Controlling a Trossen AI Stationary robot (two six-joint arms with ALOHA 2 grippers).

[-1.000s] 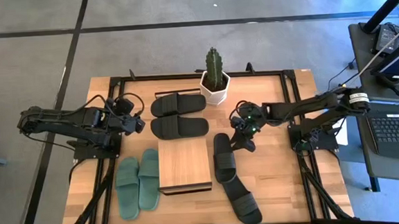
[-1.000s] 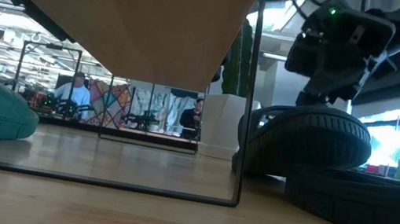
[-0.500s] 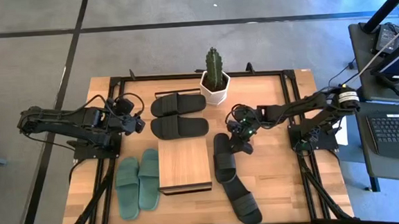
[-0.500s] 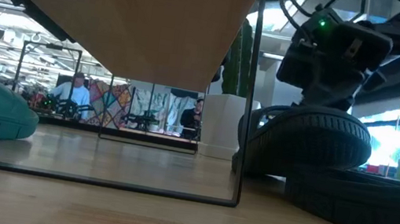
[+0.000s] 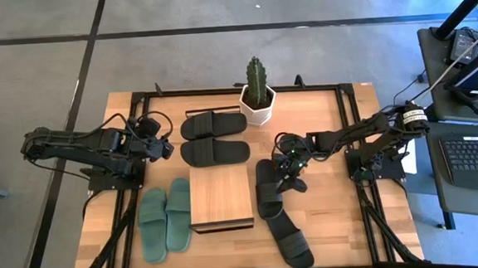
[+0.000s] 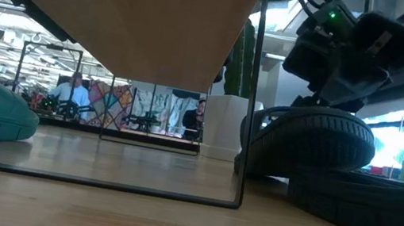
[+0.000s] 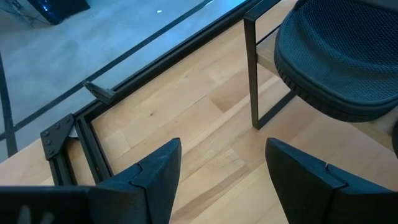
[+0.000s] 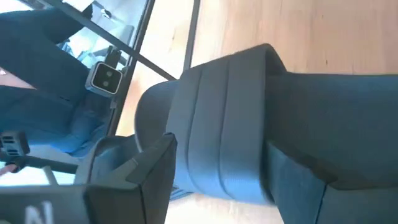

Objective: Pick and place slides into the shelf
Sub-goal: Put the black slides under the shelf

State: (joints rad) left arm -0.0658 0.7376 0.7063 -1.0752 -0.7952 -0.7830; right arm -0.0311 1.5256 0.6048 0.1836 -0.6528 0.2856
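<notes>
Right end effector (image 5: 288, 179) released, fingers straddling strap of black slide (image 5: 267, 190) directly beneath it, just beside shelf (image 5: 220, 197). Left end effector (image 5: 167, 148) released, idle over counter (image 5: 327, 220).

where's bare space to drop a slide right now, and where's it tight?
Free: the front half of the shelf top is bare. Bare table on the right, between the black slides and the frame rail, and the back-right corner behind the right gripper. Tight: the cactus pot beside the back black pair; the green pair against the shelf's left; left gripper waits back left.
</notes>
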